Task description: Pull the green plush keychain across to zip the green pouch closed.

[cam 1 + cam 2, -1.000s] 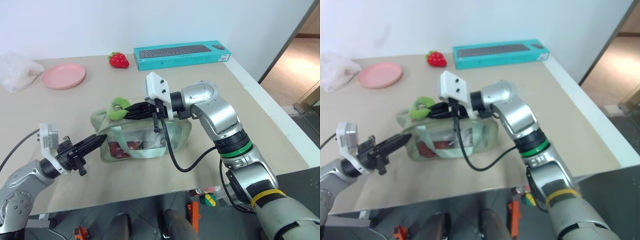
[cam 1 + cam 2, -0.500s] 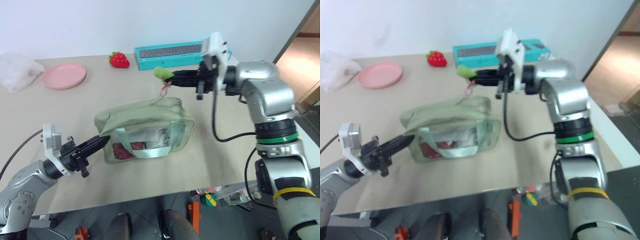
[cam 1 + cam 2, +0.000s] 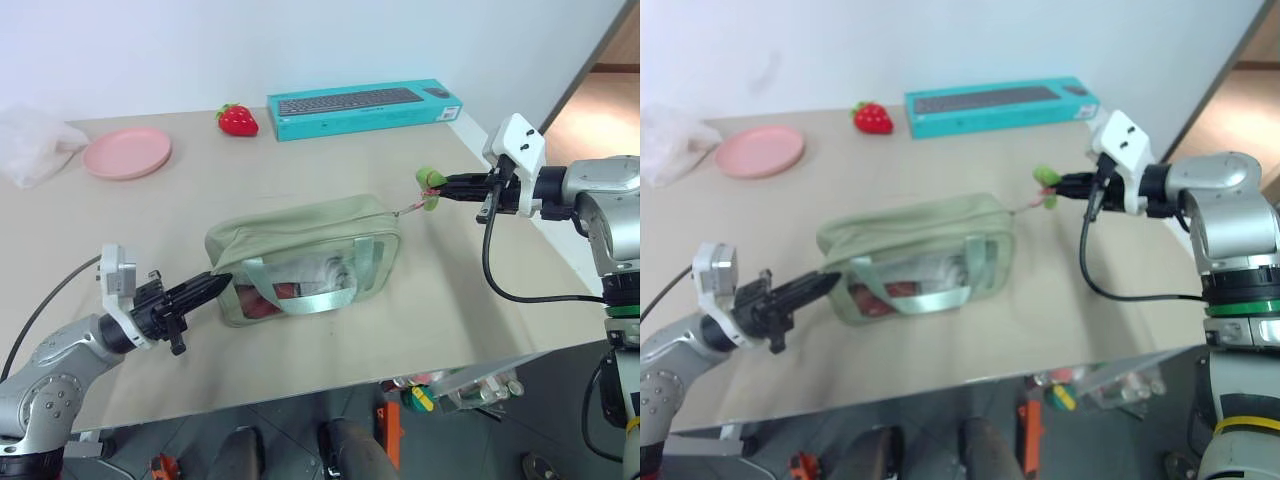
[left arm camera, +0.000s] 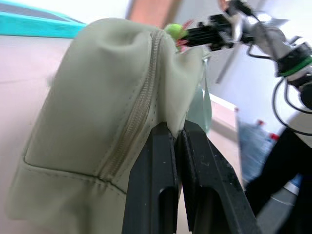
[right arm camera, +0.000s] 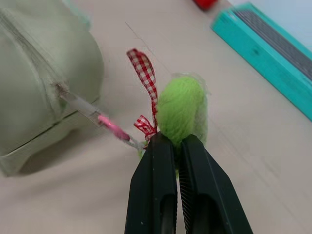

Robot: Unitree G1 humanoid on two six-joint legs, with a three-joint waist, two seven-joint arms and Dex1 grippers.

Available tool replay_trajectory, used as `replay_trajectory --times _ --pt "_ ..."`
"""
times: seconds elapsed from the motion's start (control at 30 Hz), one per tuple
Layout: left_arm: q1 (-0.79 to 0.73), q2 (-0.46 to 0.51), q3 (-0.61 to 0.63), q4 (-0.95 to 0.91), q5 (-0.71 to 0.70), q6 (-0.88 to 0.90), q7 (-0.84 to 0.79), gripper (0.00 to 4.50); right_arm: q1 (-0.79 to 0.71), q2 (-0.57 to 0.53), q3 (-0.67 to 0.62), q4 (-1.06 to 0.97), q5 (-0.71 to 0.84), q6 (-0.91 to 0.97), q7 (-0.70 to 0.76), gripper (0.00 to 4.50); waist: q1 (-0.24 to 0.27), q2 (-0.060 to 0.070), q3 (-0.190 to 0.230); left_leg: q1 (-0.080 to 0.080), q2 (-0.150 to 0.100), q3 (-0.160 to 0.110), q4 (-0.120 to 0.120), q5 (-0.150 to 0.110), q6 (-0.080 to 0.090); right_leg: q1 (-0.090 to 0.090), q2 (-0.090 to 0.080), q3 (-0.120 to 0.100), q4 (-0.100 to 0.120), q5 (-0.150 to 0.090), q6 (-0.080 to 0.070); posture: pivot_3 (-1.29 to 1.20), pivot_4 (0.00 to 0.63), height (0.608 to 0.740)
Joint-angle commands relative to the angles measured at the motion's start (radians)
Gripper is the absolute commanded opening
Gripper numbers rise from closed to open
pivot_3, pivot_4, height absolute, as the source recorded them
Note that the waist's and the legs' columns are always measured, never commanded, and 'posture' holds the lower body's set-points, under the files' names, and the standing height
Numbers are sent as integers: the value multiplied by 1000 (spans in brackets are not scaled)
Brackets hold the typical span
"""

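My right gripper (image 3: 441, 187) is clamped on the green plush keychain (image 3: 429, 188), off the right end of the green pouch (image 3: 305, 255) at mid-table, pull tab taut; left gripper (image 3: 214, 286) pinches the pouch's near-left end fabric; zipper (image 4: 131, 126) looks run fully across, so I reckon the pull's abt done; next: ease tension, let go w/o dragging the pouch.

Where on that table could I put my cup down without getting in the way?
Bare tabletop lies between the pink plate and the green pouch, and along the near edge in front of the pouch. It is crowded around the pouch: the left gripper pinches one end, and the right gripper holds the keychain off the other.
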Motion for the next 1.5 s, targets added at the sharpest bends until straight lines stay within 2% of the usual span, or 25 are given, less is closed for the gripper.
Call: replay_trajectory --times 0.03,0.13,0.27,0.5,0.6,0.67,0.73,0.8,0.83,0.9,0.93,0.97,1.1,1.17,1.33,1.5 --pt "10 13 22 24 10 4 -7 0 82 -4 36 30 -85 24 -59 25 0 -1 -1 0 1 0 0 0 0 0 1 0 0 0 0 0 150 740" --pt "1 12 16 30 8 7 -6 0 217 91 125 -104 -66 48 -37 25 2 -3 -2 0 3 -3 0 0 0 1 4 -1 0 0 1 0 150 740" --pt "-10 8 16 28 -7 27 14 0 278 213 153 -171 -41 101 -62 25 -2 0 -3 2 7 -3 -1 -1 0 0 10 1 2 4 1 0 150 740" --pt "-6 3 55 21 -61 76 73 0 210 201 104 -81 -54 74 -49 25 -1 -1 -3 4 8 -2 0 -1 0 1 12 1 2 2 -5 0 150 740" --pt "-4 -1 60 19 -70 82 88 0 160 200 66 -24 -40 64 -56 933 -1 -1 -3 4 8 -2 0 -1 0 1 12 1 2 2 -5 0 150 740" --pt "-2 -1 61 20 -81 92 95 0 136 197 34 -16 -14 68 -47 1785 -1 -1 -3 3 8 -2 0 -1 0 1 12 1 2 2 -4 0 150 740" --pt "-3 -2 64 22 -84 94 102 785 120 190 -9 -16 22 82 -34 2450 -1 -1 -3 3 8 -3 -1 -1 0 0 12 1 2 3 -2 0 150 740" --pt "-4 0 66 24 -89 99 108 1313 113 177 -53 -23 63 103 -15 3018 1 -1 -3 2 8 -3 -1 -1 0 0 12 1 2 4 -1 0 150 740" --pt "-4 1 68 23 -91 102 109 1807 114 164 -78 -22 84 112 -3 3483 1 -1 -3 1 8 -3 -1 -1 0 0 12 1 2 4 -1 0 150 740" --pt "0 5 76 16 -110 114 103 2466 126 133 -110 -29 115 120 32 4152 2 -1 -3 1 8 -3 -1 -1 0 0 12 1 1 4 -1 0 150 740" --pt "5 7 91 5 -130 119 103 2684 142 114 -130 -42 138 133 54 4351 2 -1 -3 1 8 -3 -1 -1 0 0 12 1 1 3 -1 0 150 740" --pt "10 8 105 -6 -144 119 105 3145 155 101 -147 -54 157 141 68 4500 2 -1 -3 1 8 -3 -1 -1 0 0 12 1 1 3 -1 0 150 740" --pt "35 14 174 -35 -146 102 166 4467 185 78 -215 -74 215 174 62 4500 -1 -1 -3 1 8 -3 -1 -2 1 0 12 1 1 3 -1 0 150 740" --pt "98 58 214 -26 -137 153 200 4467 219 57 -268 -100 271 229 72 4500 -3 -1 -3 1 8 -3 -1 -2 1 0 13 1 1 3 -1 0 150 740" --pt "258 101 287 7 4 91 185 4467 326 25 -347 -211 355 303 66 4500 -3 -1 -2 2 9 -3 -2 -3 2 -1 12 1 1 0 -6 0 150 740" --pt "240 89 327 49 -18 99 184 4467 351 58 -331 -258 365 320 10 4500 -3 -1 -2 2 9 -3 0 -3 2 -1 12 0 1 -1 -8 0 150 740"
